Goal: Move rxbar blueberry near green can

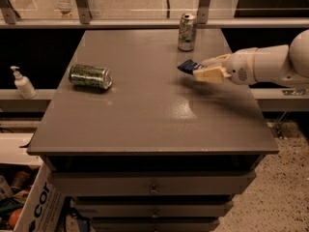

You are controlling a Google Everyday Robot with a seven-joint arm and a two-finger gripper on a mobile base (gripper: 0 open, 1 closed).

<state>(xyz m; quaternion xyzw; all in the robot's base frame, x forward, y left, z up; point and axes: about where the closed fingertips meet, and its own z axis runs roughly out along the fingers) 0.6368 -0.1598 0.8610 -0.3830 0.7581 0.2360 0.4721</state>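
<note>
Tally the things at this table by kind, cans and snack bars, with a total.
Cans: 2, the green can lying on its side, a paler can upright.
Snack bars: 1, the rxbar blueberry, held in the gripper above the table, right side.
Total: 3.
</note>
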